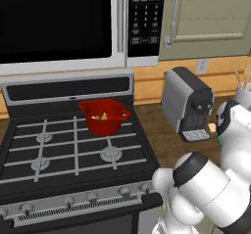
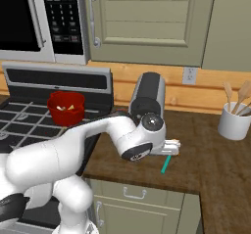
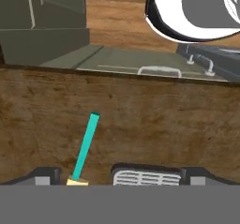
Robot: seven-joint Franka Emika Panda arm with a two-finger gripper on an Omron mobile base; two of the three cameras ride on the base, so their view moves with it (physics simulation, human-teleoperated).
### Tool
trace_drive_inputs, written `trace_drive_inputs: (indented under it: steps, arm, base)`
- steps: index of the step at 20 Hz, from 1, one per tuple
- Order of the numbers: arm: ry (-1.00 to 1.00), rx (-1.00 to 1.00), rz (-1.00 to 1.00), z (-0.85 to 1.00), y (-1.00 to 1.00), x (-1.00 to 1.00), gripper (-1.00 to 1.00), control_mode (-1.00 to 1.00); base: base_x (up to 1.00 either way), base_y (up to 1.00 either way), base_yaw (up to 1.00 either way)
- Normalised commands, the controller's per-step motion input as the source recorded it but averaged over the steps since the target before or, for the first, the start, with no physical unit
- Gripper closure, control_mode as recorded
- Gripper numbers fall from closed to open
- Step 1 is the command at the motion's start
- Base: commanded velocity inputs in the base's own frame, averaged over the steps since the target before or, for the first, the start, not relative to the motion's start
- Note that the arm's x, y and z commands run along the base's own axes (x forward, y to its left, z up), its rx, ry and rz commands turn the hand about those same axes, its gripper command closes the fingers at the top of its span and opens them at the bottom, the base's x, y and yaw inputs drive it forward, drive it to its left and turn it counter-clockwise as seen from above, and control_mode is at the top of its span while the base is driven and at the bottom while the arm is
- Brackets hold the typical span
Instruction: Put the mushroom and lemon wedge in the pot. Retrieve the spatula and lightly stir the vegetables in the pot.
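Red pot [image 1: 104, 116] sits on the stove [image 1: 59, 150], on the back burner at abt 1 o'clock from stove centre; inside it a pale yellow lemon wedge [image 1: 104, 116] shows, and in the right base view pale and tan bits [image 2: 65, 107] lie in the pot, too small to tell apart; mushroom can't be made out for sure. Spatula [image 3: 86, 145] lies flat on the wood counter [image 3: 154, 124], teal handle running up toward 12 o'clock in the hand view, tan head at 6 o'clock, just beside the coffee machine's [image 1: 188, 105] drip tray [image 3: 146, 177]. Right base view: handle end [image 2: 166, 164] pokes out at 5 o'clock from under the arm's wrist, near the counter's front edge. Gripper [image 2: 172, 145] hovers over the spatula head, close by the drip tray; jaws spread wide, pinching nothing. White cup of wooden utensils [image 2: 235, 118] stands at 3 o'clock, well apart from the spatula. Microwave [image 1: 63, 22] hangs above the stove.
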Motion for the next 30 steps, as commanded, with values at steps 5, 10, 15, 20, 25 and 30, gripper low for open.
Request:
trace_drive_inputs:
  steps: [5, 10, 15, 20, 25, 30]
  arm:
    - [-0.07, 0.01, -0.29, -0.53, 0.00, 0.20, -1.00, -1.00]
    - [0.00, 0.05, -0.24, -0.25, 0.00, 0.52, -1.00, -1.00]
    - [0.00, 0.06, -0.21, -0.32, -0.01, 0.39, -1.00, -1.00]
    - [0.00, 0.08, -0.19, -0.36, -0.04, 0.17, -1.00, -1.00]
    - [0.00, 0.08, -0.15, -0.24, -0.05, 0.20, -1.00, -1.00]
    - [0.00, 0.08, -0.12, -0.23, -0.12, 0.18, -1.00, -1.00]
  base:
    - [0.00, 0.00, 0.00]
    - [0.00, 0.00, 0.00]
    - [0.00, 0.00, 0.00]
    - [0.00, 0.00, 0.00]
    - [0.00, 0.00, 0.00]
    - [0.00, 0.00, 0.00]
